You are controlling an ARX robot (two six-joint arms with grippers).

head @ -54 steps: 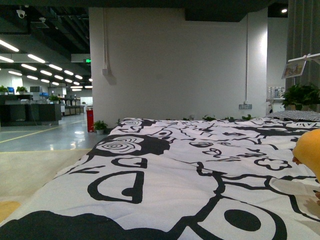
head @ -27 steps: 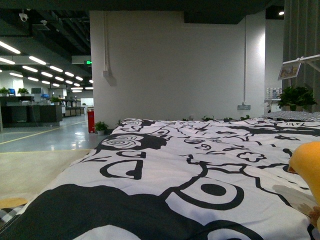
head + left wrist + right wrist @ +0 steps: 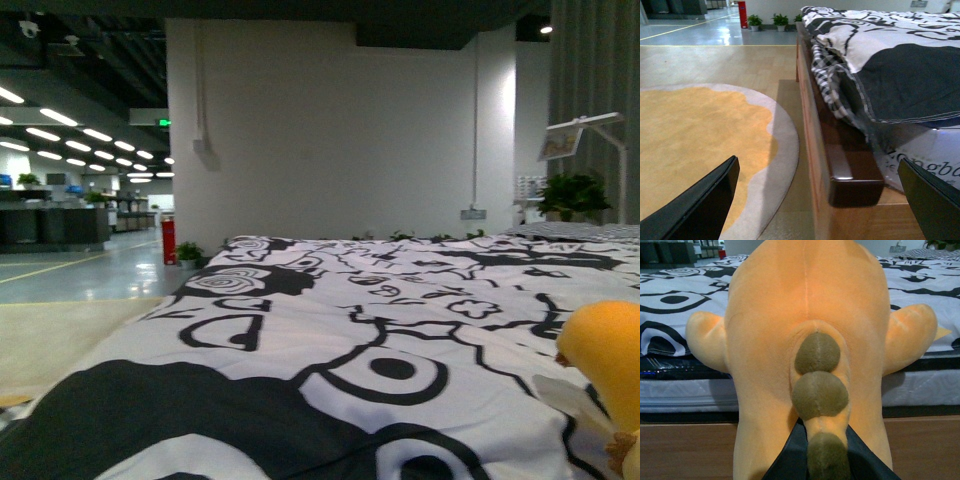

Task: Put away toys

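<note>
The orange-yellow plush toy [image 3: 805, 315] fills the right wrist view, with olive-green round pads down its back or tail and two stubby limbs out to the sides. My right gripper [image 3: 826, 460] is shut on the plush toy's tail end, black fingers [image 3: 785, 460] on either side of it. In the front view the plush toy [image 3: 610, 365] shows at the far right edge, above the black-and-white bedcover [image 3: 380, 340]. My left gripper [image 3: 820, 200] is open and empty, low beside the bed's wooden corner [image 3: 850, 170].
The bed has a wooden frame [image 3: 690, 450] and a cover with bold black patterns. A round orange rug [image 3: 695, 145] with a grey border lies on the floor beside it. A white wall [image 3: 330, 130] and potted plants [image 3: 570, 195] stand beyond the bed.
The front view has shifted: the bedcover pattern has slid left and a little higher, and the plush toy now sits lower at the right edge of the picture.
</note>
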